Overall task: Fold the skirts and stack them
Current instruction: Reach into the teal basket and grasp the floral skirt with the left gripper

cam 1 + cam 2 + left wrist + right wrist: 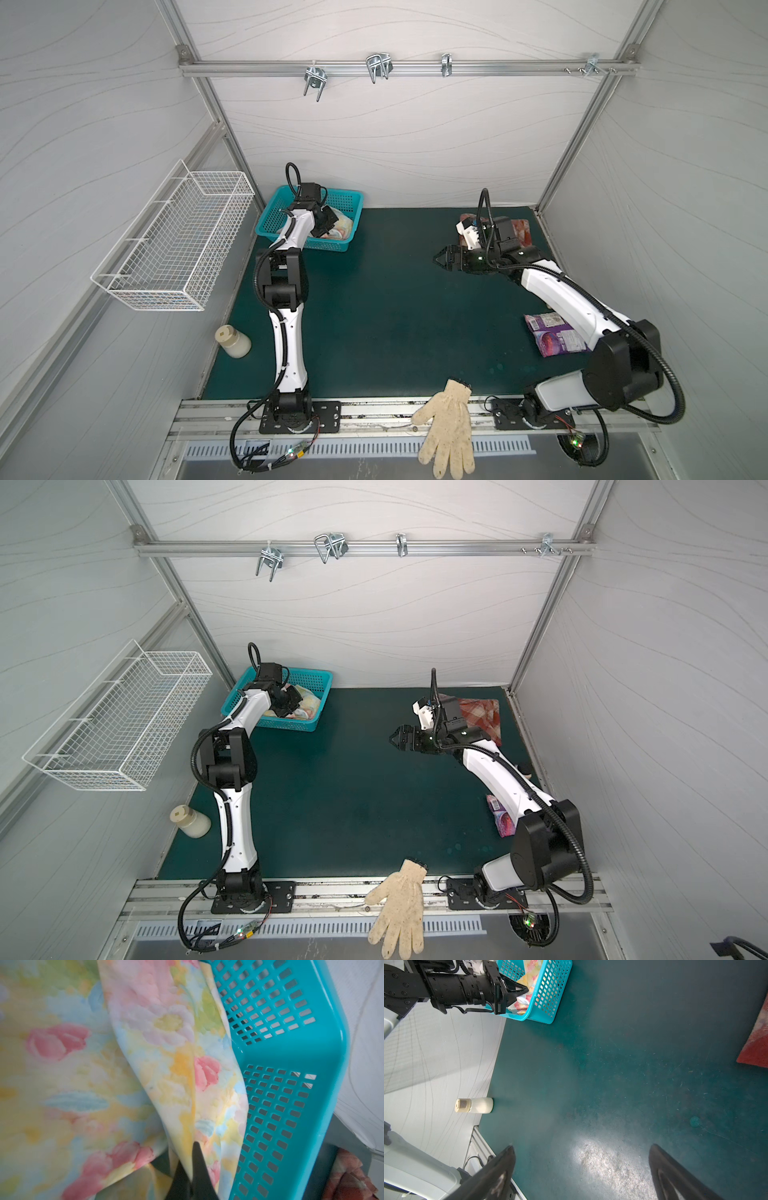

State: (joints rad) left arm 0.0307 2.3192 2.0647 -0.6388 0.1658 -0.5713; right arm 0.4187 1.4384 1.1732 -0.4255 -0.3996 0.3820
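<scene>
Cream knitted glove on the front rail, fingers overhanging. Purple packet, barcode label, print too small to read. Left end effector: closed, pinching a fold of the floral skirt inside the teal basket. Right end effector: wide open, empty, above the green surface. Plaid skirt lies at the far right corner.

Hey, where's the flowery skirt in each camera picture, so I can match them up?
Top view: flowery skirt in the blue basket, back left.
Top view: in that basket again.
Left wrist: fills most of the picture, the left tool shut on a fold.
Right wrist: a patch shows inside the basket.
Shared landmark: the blue basket.
</scene>
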